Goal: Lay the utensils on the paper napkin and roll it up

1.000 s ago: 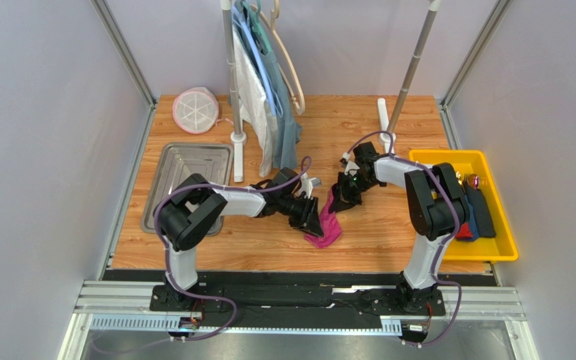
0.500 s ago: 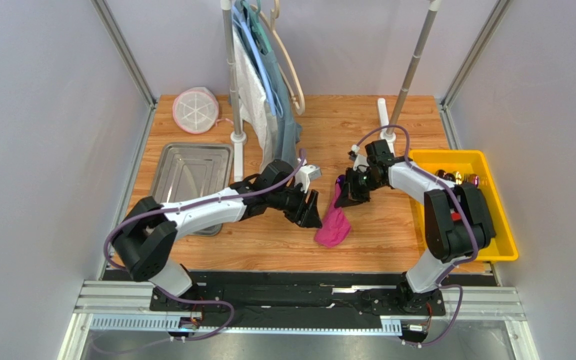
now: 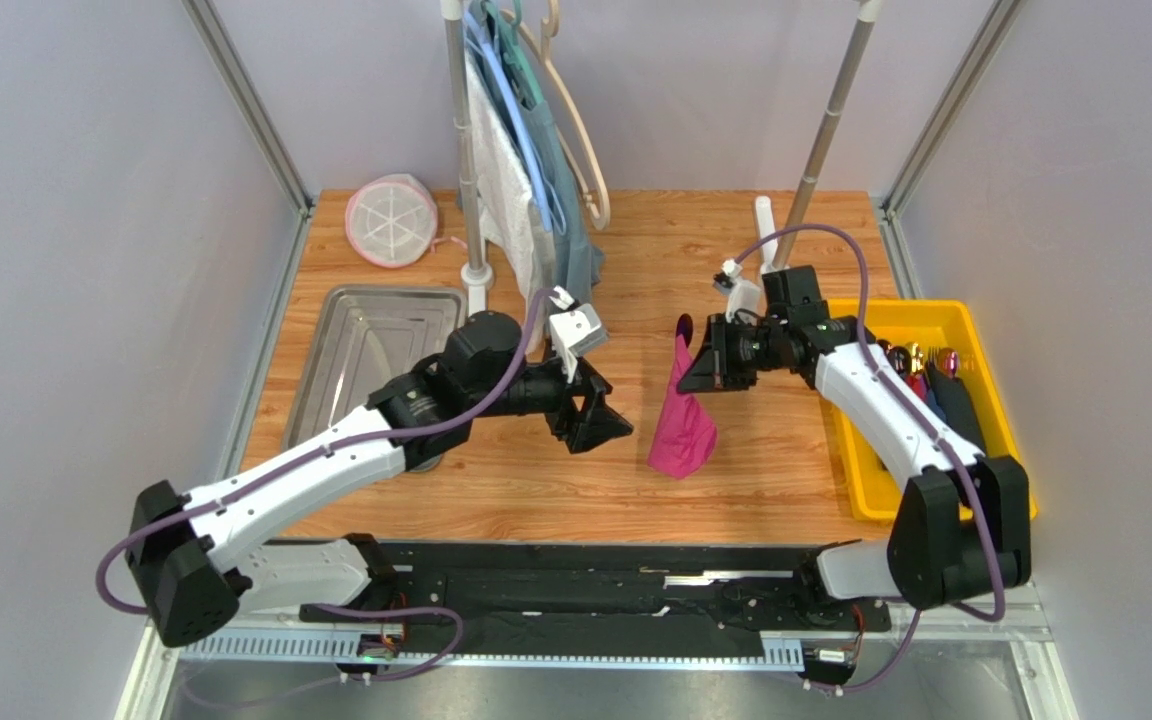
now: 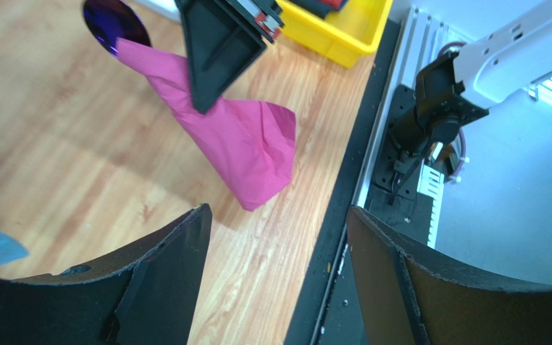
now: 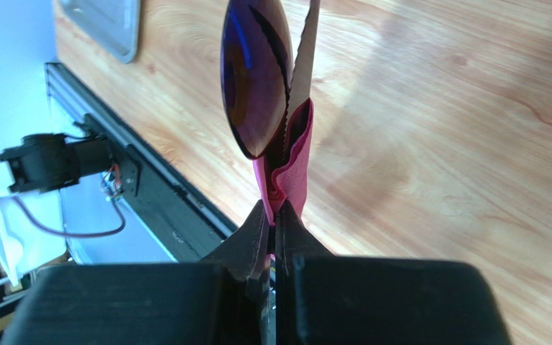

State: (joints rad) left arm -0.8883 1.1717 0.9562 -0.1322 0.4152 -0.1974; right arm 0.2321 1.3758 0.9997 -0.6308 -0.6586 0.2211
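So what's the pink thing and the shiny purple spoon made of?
The pink napkin looks like thin matte paper: it creases sharply and droops. The spoon is glossy dark purple and mirrors the light, so it may be coated metal or shiny plastic; I can't tell which.

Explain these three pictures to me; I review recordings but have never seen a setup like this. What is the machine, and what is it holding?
Two robot arms are bolted at the near edge of a wooden table. The wide picture looks down from above and behind them; the other two come from a camera on each wrist. The right hand is pinched shut on a pink napkin folded around a purple spoon and a serrated knife, which poke out past its fingers. The napkin hangs down toward the table. The left hand is open beside it, holding nothing. Also on the table: a metal tray, a yellow bin and a rack of clothes.
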